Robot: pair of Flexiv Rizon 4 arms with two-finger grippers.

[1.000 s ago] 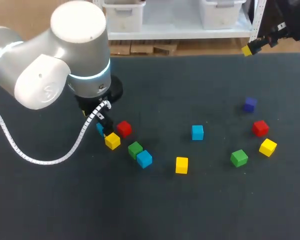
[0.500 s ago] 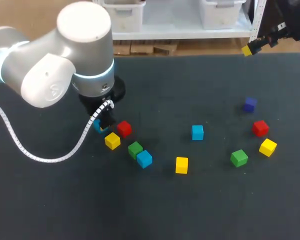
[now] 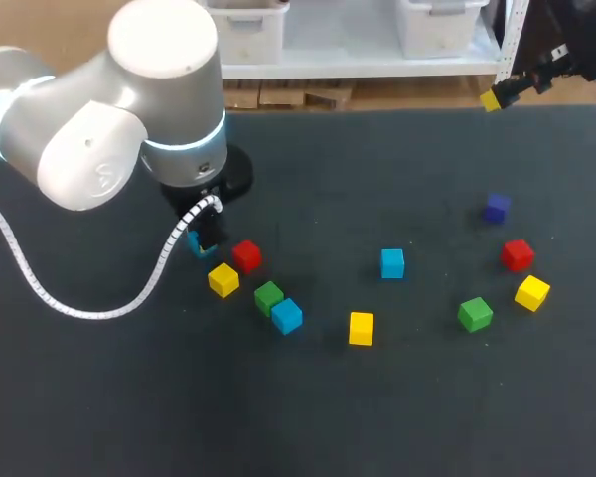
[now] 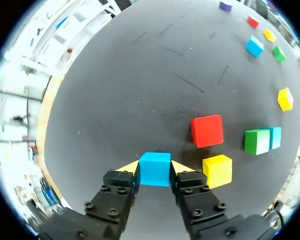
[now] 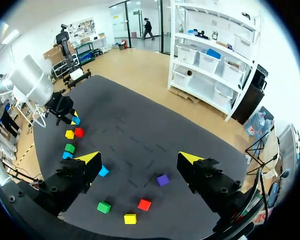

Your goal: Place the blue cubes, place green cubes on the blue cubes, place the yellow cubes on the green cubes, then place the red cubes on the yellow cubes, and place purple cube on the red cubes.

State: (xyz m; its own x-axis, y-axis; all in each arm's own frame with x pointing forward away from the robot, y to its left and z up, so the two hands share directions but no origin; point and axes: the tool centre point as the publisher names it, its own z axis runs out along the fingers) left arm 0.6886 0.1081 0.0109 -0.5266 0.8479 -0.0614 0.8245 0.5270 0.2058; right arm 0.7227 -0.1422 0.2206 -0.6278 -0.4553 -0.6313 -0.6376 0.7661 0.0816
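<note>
Left claw (image 4: 155,166): closed on a blue cube (image 4: 154,172), one yellow tip pressed against each side face; plain in the left wrist view. The head view puts this claw (image 3: 201,238) at the left of the counter (image 3: 308,427), beneath the bulky left arm (image 3: 129,129). Only a sliver of the gripped cube (image 3: 193,244) shows there. Whether it rests on the counter or hangs just clear of it cannot be told.

Loose cubes, left group:
- red cube (image 3: 245,255) just right of the left claw
- yellow cube (image 3: 223,280) nearer than the red one, close but apart
- green cube (image 3: 268,296) and second blue cube (image 3: 286,315) side by side (touching, or very nearly), right of the yellow one

Middle:
- third blue cube (image 3: 392,263) stands alone
- second yellow cube (image 3: 361,328) nearer and a little left of it

Right group:
- purple cube (image 3: 495,208) farthest
- second red cube (image 3: 517,254) nearer than the purple
- third yellow cube (image 3: 531,292) nearer again
- second green cube (image 3: 474,314) left of that yellow, apart from it

All loose cubes sit singly on the counter; none is stacked.

Right claw (image 5: 139,159): fingers spread wide, nothing between them. The head view shows one yellow tip (image 3: 491,98) at the counter's far right edge, well apart from every cube.
</note>
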